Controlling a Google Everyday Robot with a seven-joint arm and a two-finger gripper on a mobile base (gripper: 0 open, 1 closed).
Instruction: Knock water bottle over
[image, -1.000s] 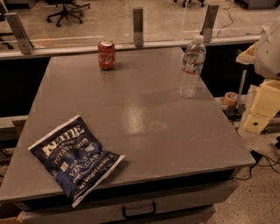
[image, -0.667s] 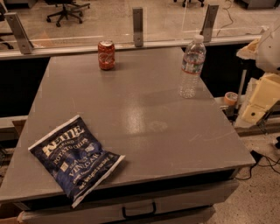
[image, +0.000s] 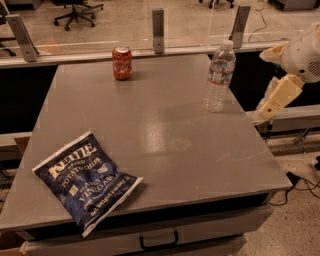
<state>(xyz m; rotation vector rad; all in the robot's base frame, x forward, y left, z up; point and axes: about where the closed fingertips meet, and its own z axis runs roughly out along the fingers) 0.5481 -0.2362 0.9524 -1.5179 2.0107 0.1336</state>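
The water bottle (image: 219, 76) is clear ribbed plastic with a white cap and a coloured label band. It stands upright near the right edge of the grey table (image: 165, 135), toward the back. My gripper (image: 274, 100) is cream-coloured and hangs off the table's right side, to the right of the bottle and apart from it. It is level with the bottle's upper half. The white arm (image: 305, 52) rises above it at the frame's right edge.
A short red soda can (image: 121, 63) stands at the back centre-left. A dark blue Kettle chips bag (image: 85, 180) lies flat at the front left. A glass partition with metal posts (image: 158, 30) runs behind the table. Cables lie on the floor at right.
My gripper has moved to the left, closer to the water bottle. The bottle, can and chips bag have not moved.
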